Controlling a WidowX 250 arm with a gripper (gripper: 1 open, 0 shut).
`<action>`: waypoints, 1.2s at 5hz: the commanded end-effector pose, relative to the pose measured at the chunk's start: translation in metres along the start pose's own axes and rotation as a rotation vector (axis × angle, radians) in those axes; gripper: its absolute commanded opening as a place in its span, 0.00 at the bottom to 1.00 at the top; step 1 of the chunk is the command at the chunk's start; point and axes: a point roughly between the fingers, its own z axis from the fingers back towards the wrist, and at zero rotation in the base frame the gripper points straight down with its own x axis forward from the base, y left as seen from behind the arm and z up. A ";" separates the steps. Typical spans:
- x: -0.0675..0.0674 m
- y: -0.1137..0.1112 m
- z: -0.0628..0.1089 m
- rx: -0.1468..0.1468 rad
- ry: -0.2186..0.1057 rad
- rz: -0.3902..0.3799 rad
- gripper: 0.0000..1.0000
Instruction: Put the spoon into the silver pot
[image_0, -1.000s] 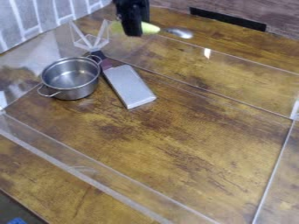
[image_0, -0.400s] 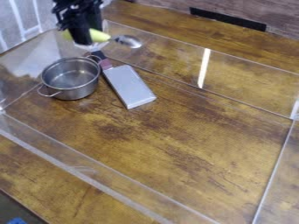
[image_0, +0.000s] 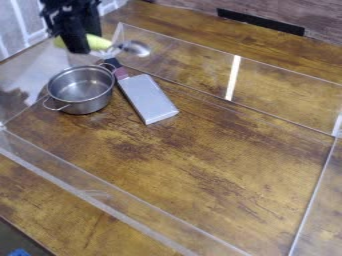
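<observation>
Here black end effector (image_0: 75, 40) clamps yellow-green-handled spoon (image_0: 114, 46), jaws part-closed, silver bowl sideways, above round steel pot (image_0: 80, 89) for drop-in.

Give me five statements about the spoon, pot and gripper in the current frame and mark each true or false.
1. The gripper holds the spoon above the table. True.
2. The spoon already lies in the pot. False: the pot is empty and the spoon is in the air beyond it.
3. A grey block lies right of the pot. True.
4. The pot is tipped on its side. False: it stands upright.
5. The spoon's metal bowl sticks out to the right of the gripper. True.
</observation>
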 end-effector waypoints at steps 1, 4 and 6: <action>-0.011 -0.003 0.048 -0.109 -0.024 -0.071 0.00; -0.021 0.002 0.029 -0.082 -0.001 -0.243 0.00; -0.033 -0.011 0.025 -0.107 0.006 -0.150 0.00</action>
